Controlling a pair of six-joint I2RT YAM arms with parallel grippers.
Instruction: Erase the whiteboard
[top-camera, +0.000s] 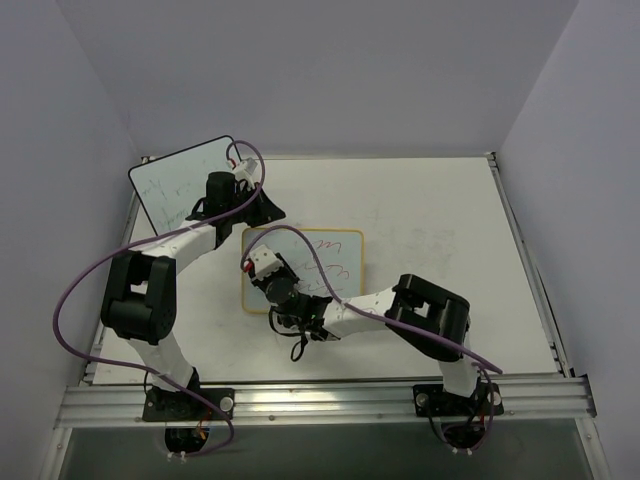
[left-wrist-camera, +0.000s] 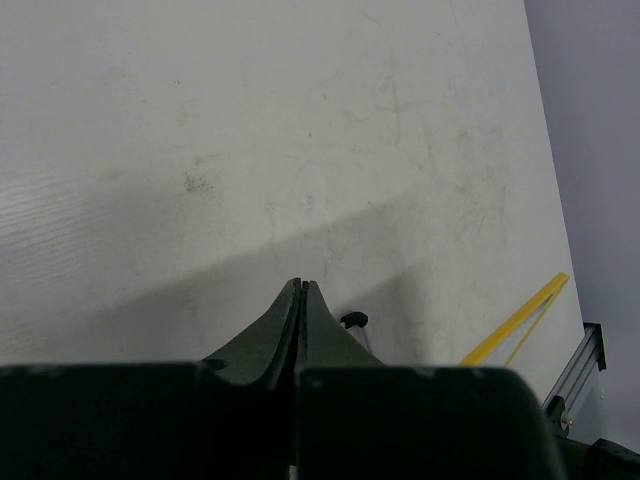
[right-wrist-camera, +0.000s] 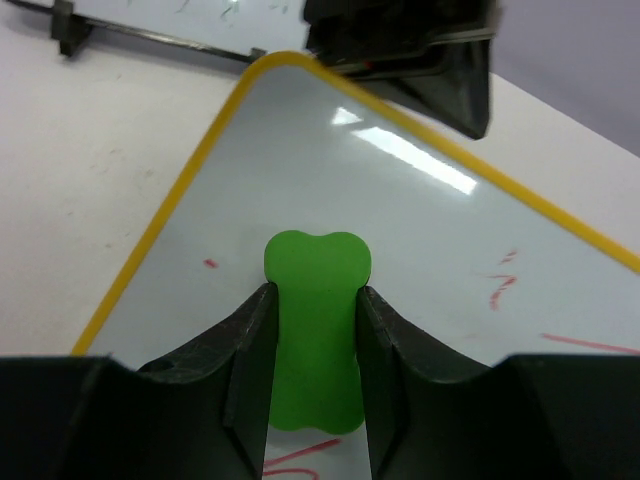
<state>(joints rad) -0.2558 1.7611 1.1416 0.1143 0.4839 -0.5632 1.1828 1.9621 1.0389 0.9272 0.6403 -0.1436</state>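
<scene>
Green and bone-shaped, the eraser (right-wrist-camera: 315, 335) sits pinched between the fingers of the right claw (right-wrist-camera: 315, 292), its tip over the whiteboard (right-wrist-camera: 420, 220) close to one rounded corner of the yellow frame. The whiteboard lies flat on the table (top-camera: 430, 220), about mid-table and just ahead of the two arm bases; in the top view the right claw is over its left part. Red marks (right-wrist-camera: 500, 285) show on the surface to the right of the eraser, with a small red dot to its left and more strokes just under the fingers (partly hidden). I judge the wiping step to be in hand, with much of the writing yet to go. The left claw (left-wrist-camera: 301, 292) has its fingers pressed together with nothing between them, over bare table just past the whiteboard's far edge, near a second, black-framed board (top-camera: 175, 180). The next move, I think, calls for the eraser to be pressed flat and swept sideways across the red strokes, firmly enough to wipe yet not so hard that the whiteboard slides.
</scene>
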